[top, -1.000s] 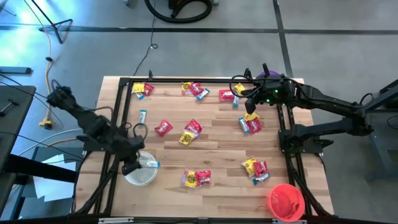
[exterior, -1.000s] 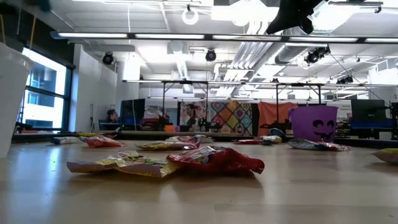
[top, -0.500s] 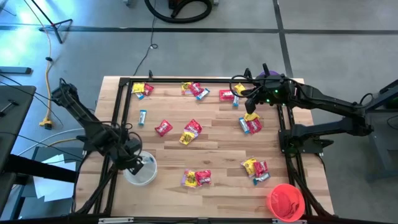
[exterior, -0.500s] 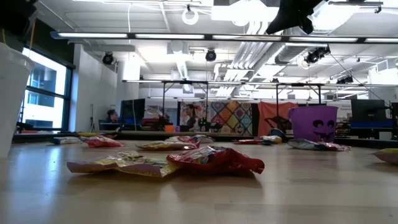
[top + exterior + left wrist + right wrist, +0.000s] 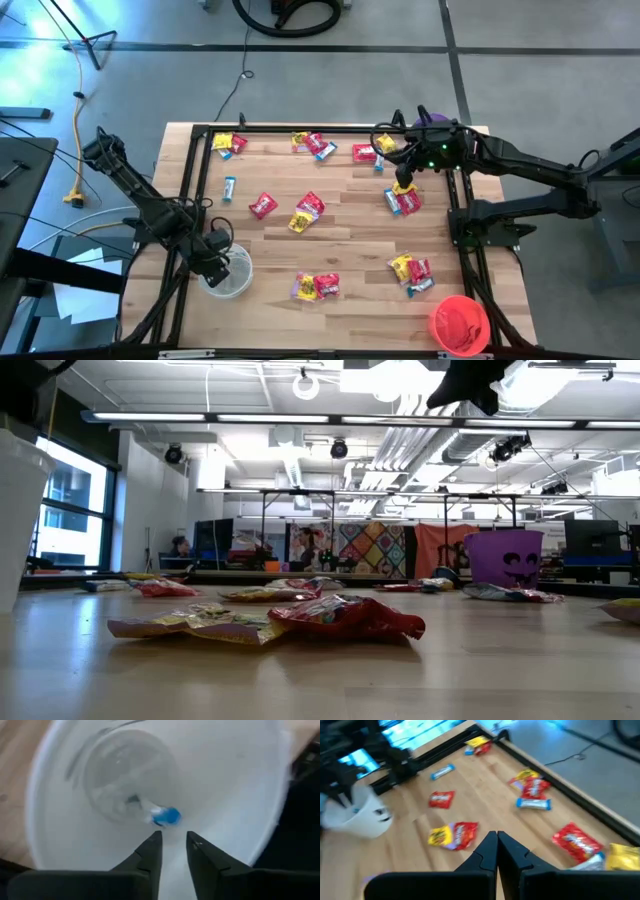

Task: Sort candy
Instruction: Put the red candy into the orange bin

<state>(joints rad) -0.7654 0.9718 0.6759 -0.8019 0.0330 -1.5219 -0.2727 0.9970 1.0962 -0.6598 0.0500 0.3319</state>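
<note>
The left hand (image 5: 173,851) is held just above the clear white bowl (image 5: 226,277) at about eight o'clock on the table (image 5: 350,235), its fingers (image 5: 150,855) parted by a narrow gap with nothing between them. A light blue sweet (image 5: 165,816) is seen lying loose inside that bowl, below the fingertips.

Near the front edge, at about five o'clock, a red bowl (image 5: 459,324) is set. Just beyond it, a yellow and red cluster of candy (image 5: 412,272) is found, and another small cluster (image 5: 316,287) lies at six o'clock. Toward the middle, a yellow and red pair (image 5: 306,212) and a single red sweet (image 5: 262,206) are placed, with one light blue sweet (image 5: 229,187) at nine o'clock.

The right hand (image 5: 404,183) is poised at about two o'clock, its fingers pressed together and empty, high above a red, blue and yellow cluster (image 5: 403,201). Along the far edge, more candy is spread at eleven o'clock (image 5: 228,144), twelve o'clock (image 5: 312,144) and one o'clock (image 5: 368,153). The purple bowl (image 5: 432,120) stands at the far corner, partly hidden by the right arm.
</note>
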